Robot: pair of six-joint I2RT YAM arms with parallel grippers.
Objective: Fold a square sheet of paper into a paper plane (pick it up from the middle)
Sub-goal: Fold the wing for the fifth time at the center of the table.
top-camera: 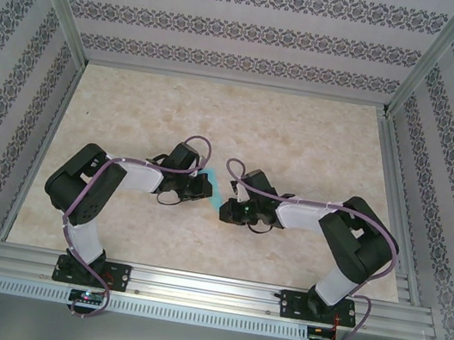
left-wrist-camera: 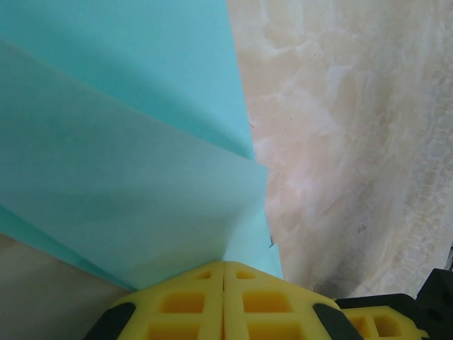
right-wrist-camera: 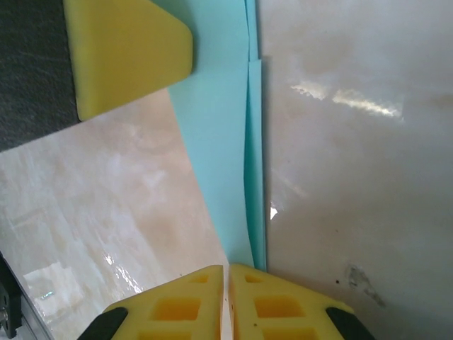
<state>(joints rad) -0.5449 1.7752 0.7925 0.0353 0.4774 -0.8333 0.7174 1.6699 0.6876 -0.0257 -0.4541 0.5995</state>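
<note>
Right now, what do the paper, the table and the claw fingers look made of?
Paper: thin matte turquoise sheet, holding sharp creases.
Table: beige marble-patterned top, semi-glossy by its glare; maybe laminate or printed film.
Claw fingers: yellow moulded plastic, probably, with grid-like recesses.

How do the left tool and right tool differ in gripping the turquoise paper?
The left tool pinches a broad, layered part of the turquoise paper; the right tool is at its narrow tapering end. The left sits farther up the table than the right. Only the left is shut on it.
</note>
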